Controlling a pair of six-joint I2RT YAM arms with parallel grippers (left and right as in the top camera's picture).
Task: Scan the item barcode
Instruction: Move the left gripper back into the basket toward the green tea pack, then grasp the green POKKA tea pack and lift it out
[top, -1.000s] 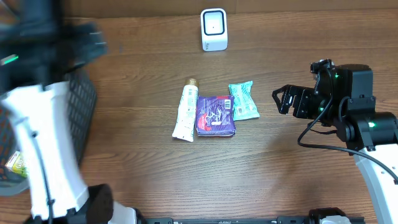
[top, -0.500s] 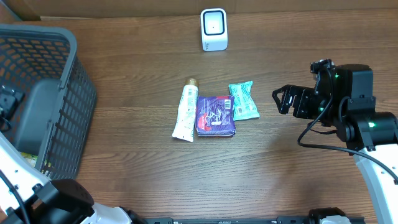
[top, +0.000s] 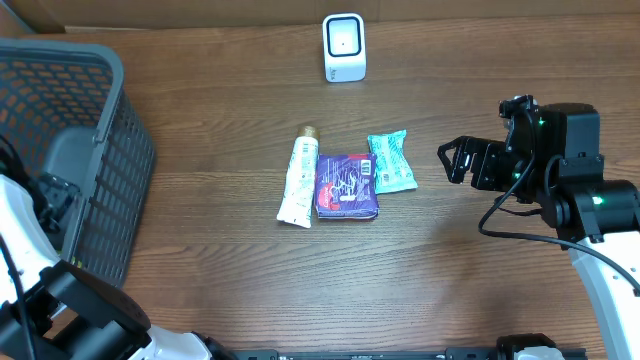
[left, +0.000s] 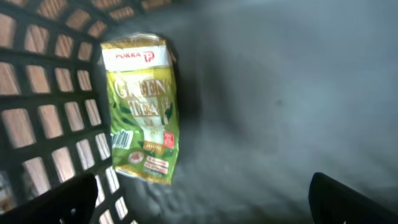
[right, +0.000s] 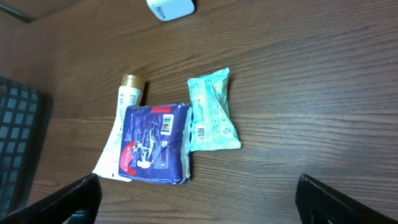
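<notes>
Your left pincer (left: 202, 202) agape over the basketed tea pack (left: 142, 109); it should next take that pack, while your right pincer (right: 199, 202), also agape, stays idle.

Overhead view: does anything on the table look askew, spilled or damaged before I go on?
Nothing looks spilled or damaged. The only oddity is crowding: the purple pack lies partly over the white tube and touches the teal packet.
</notes>
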